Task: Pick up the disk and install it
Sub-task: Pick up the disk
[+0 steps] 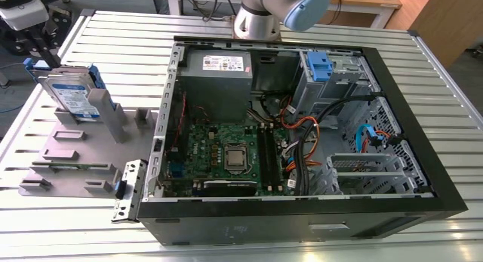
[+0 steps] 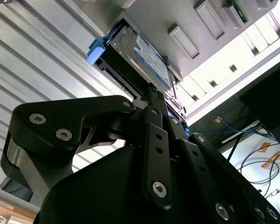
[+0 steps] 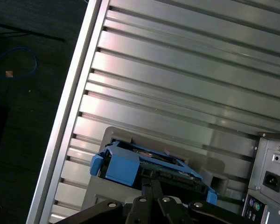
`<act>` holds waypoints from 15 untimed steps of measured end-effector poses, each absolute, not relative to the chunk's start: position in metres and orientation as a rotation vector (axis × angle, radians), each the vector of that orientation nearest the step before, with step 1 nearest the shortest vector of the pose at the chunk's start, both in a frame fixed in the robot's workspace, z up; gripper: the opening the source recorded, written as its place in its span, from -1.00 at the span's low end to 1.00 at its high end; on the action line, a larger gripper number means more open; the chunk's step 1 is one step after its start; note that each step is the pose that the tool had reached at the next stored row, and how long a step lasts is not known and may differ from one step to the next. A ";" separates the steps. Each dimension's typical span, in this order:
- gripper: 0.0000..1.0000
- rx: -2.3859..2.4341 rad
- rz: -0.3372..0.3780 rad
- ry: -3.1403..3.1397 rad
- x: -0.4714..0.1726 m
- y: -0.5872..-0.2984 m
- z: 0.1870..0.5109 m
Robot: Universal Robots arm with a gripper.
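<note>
The gripper (image 3: 151, 181) pinches narrowly on the top edge of the disk (image 1: 72, 95), upright in the grey holder (image 1: 72, 157) by the table (image 1: 430, 75) edge; best lifted straight up, no tilting.

Silver-grey arm (image 1: 255, 21) with pale blue joint cap (image 1: 306, 10); black gripper (image 2: 152, 92) of bolted linkage bars (image 2: 155, 140), with silver screw heads (image 2: 159, 188) throughout.

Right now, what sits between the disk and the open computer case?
In the exterior view, the grey fixture's upright posts stand between the disk and the computer case, rising from the fixture's flat base.
</note>
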State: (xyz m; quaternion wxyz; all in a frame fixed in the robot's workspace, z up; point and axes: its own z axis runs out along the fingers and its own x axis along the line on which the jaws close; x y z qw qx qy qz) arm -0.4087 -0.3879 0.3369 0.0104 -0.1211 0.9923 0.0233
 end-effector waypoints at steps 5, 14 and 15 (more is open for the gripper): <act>-0.79 -0.385 0.073 3.096 -0.409 -0.388 0.337; -0.79 -0.406 0.073 3.094 -0.409 -0.388 0.337; -0.79 -0.406 0.073 3.094 -0.409 -0.388 0.337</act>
